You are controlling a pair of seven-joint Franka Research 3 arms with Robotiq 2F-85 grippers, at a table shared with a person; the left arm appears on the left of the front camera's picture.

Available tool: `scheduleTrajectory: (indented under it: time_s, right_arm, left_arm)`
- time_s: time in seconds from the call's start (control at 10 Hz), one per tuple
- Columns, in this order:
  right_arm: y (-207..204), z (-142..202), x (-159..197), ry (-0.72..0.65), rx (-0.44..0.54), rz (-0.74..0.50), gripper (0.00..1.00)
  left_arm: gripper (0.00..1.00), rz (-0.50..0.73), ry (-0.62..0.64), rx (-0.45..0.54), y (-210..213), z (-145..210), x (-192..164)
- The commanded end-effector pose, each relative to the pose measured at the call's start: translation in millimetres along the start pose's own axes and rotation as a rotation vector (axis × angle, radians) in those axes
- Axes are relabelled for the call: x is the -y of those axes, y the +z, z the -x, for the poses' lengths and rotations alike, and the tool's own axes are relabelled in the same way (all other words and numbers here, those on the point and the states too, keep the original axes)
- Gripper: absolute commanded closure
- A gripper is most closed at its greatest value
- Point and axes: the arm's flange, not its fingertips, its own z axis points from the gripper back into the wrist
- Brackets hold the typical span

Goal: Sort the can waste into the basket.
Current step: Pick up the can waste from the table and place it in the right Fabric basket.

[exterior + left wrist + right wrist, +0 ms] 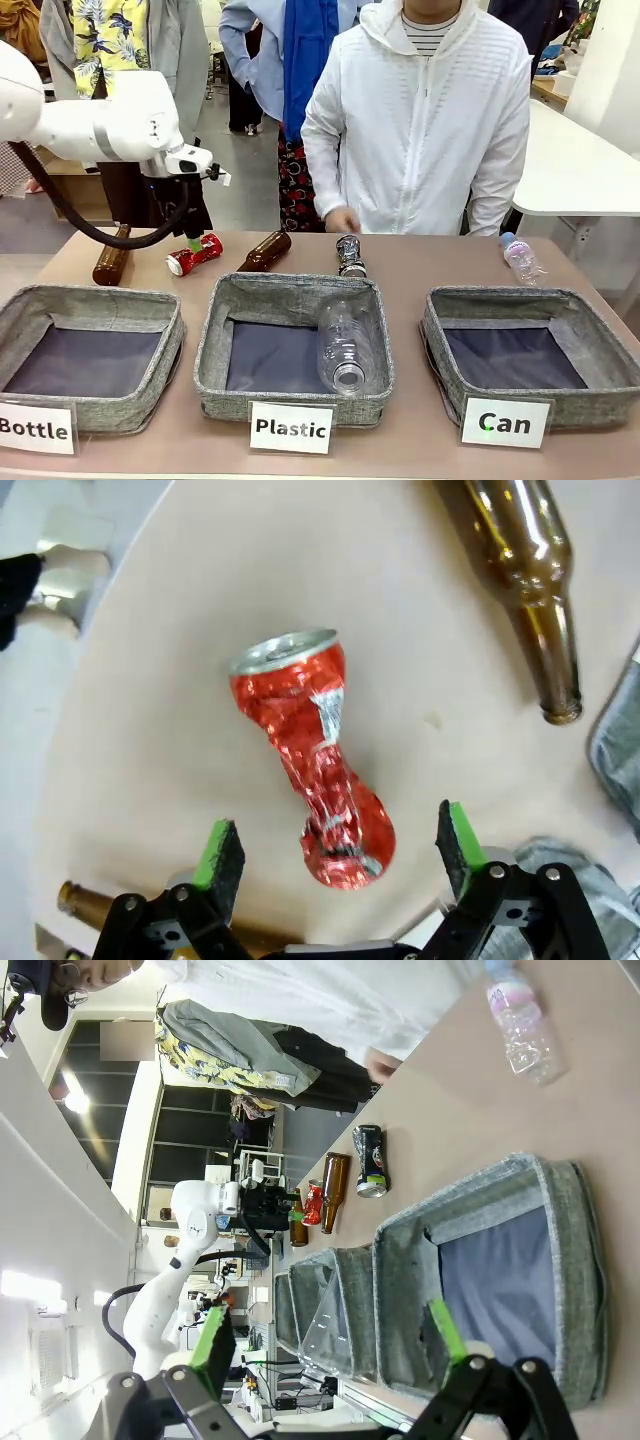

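Note:
A crushed red can point(193, 254) lies on the table's far left, behind the left-hand baskets. My left gripper point(191, 239) hangs open just above it. In the left wrist view the red can point(310, 755) lies lengthwise, its lower end between the open fingers of the left gripper point(340, 838), with no contact visible. A dark crushed can point(350, 256) lies at the far middle, near the person's hand point(342, 220). The grey basket point(432, 330) labelled "Can" stands front right, with nothing in it. My right gripper point(330, 1332) is open off to the right of that basket point(570, 1270).
Two brown glass bottles point(112, 256) point(265, 251) flank the red can. A clear plastic bottle point(345, 340) lies in the "Plastic" basket point(215, 330). The "Bottle" basket point(170, 345) stands front left. A small plastic bottle point(521, 258) lies far right.

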Motion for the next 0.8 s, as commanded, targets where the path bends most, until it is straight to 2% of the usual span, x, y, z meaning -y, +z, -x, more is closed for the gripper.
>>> scheduleTrajectory:
  time_s: [0.0, 0.4, 0.5, 0.6, 0.7]
  right_arm:
    - [-2, -2, 1, 0.025, 0.017, -0.025, 0.00]
    - [-2, -2, 1, 0.025, 0.017, -0.025, 0.00]
    - [-2, -2, 1, 0.025, 0.017, -0.025, 0.00]
    - [-2, -2, 1, 0.025, 0.017, -0.025, 0.00]
    - [-2, -2, 1, 0.025, 0.017, -0.025, 0.00]
  left_arm:
    - [0.00, -0.028, 0.007, -0.031, -1, -11, -7]
    - [0.00, -0.055, 0.022, -0.056, -22, -28, -15]
    - [0.57, -0.068, 0.030, -0.061, -26, -30, -18]
    - [0.58, -0.074, 0.028, -0.076, -29, -32, -19]
    - [1.00, -0.072, 0.036, -0.088, -31, -33, -20]
